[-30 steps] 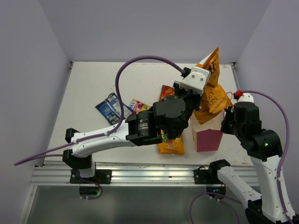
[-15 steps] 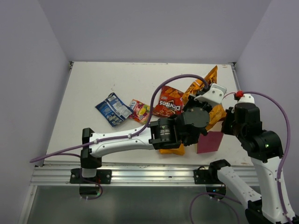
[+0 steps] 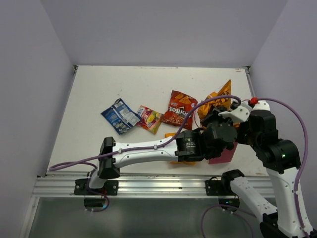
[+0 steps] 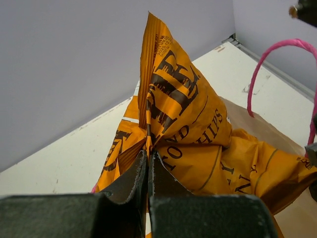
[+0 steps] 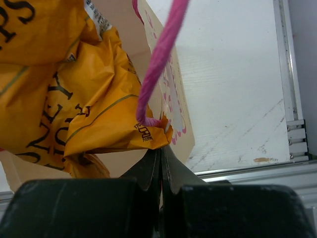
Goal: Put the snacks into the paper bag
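Note:
My left gripper (image 3: pixel 217 115) (image 4: pixel 148 157) is shut on the large orange "Honey" bag (image 3: pixel 221 94) (image 4: pixel 198 139), whose lower part sits inside the paper bag (image 3: pixel 226 154) (image 4: pixel 260 130) while its top sticks up. My right gripper (image 3: pixel 241 133) (image 5: pixel 161 154) is shut on the paper bag's wall (image 5: pixel 174 101) just below the pink cord handle (image 5: pixel 159 57). The dark red Doritos (image 3: pixel 179 109), the pink-yellow candy packet (image 3: pixel 150 118) and the blue-white packet (image 3: pixel 120 115) lie on the table. The smaller orange-yellow Doritos (image 3: pixel 171 134) is mostly hidden under my left arm.
The white table (image 3: pixel 99 89) has purple walls on three sides and a metal rail (image 3: pixel 148 183) along the near edge. My left arm stretches across the table's front towards the bag.
My left gripper has come down and to the right with the Honey bag, lowering it into the paper bag. The right gripper has held the bag's wall, unmoved.

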Robot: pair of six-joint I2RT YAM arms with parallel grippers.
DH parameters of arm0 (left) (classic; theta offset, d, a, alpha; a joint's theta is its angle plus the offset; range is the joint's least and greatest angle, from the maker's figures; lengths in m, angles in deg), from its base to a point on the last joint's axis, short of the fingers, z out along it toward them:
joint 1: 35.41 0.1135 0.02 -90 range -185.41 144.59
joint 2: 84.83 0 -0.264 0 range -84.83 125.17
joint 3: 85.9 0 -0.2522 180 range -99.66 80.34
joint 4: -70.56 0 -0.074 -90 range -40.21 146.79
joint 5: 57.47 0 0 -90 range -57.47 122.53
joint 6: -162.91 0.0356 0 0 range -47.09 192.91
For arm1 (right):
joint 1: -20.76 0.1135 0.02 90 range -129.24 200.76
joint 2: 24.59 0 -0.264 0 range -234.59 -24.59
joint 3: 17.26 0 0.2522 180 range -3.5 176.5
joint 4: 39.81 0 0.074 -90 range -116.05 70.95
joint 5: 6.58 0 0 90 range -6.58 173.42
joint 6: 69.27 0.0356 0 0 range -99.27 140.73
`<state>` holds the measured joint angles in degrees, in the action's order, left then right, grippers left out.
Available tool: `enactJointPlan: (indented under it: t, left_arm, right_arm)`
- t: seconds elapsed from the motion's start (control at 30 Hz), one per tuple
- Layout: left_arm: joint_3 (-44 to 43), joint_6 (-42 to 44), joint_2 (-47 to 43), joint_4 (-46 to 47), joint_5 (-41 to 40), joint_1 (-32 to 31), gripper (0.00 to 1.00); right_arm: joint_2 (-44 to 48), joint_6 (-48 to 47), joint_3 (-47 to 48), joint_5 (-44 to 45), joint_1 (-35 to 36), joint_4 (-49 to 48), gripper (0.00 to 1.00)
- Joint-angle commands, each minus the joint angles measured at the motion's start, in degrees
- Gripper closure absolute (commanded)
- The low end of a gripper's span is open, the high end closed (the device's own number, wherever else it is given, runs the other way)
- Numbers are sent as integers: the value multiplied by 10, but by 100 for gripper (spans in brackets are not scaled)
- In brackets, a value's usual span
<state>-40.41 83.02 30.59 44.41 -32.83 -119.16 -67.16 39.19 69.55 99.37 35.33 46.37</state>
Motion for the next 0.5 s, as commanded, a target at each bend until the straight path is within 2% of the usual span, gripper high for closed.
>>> enactJointPlan:
  t: [0.0, 0.1, 0.23, 0.37, 0.47]
  left_arm:
    - [-5, -9, 2, -21, 16, -21, 100]
    - [7, -18, -15, -44, 31, -34, 100]
    - [4, -79, -23, -111, 75, -52, 100]
    - [-20, -145, -2, -202, 131, -56, 100]
    - [-24, -170, 7, -226, 138, -58, 100]
  right_arm:
    - [6, -11, 6, -12, 0, -29, 100]
    - [6, -11, 3, -12, 0, -30, 100]
    - [6, -12, -1, -13, 0, -35, 100]
    - [5, -12, -2, -13, 0, -38, 100]
    - [6, -13, -2, -14, 0, -37, 100]
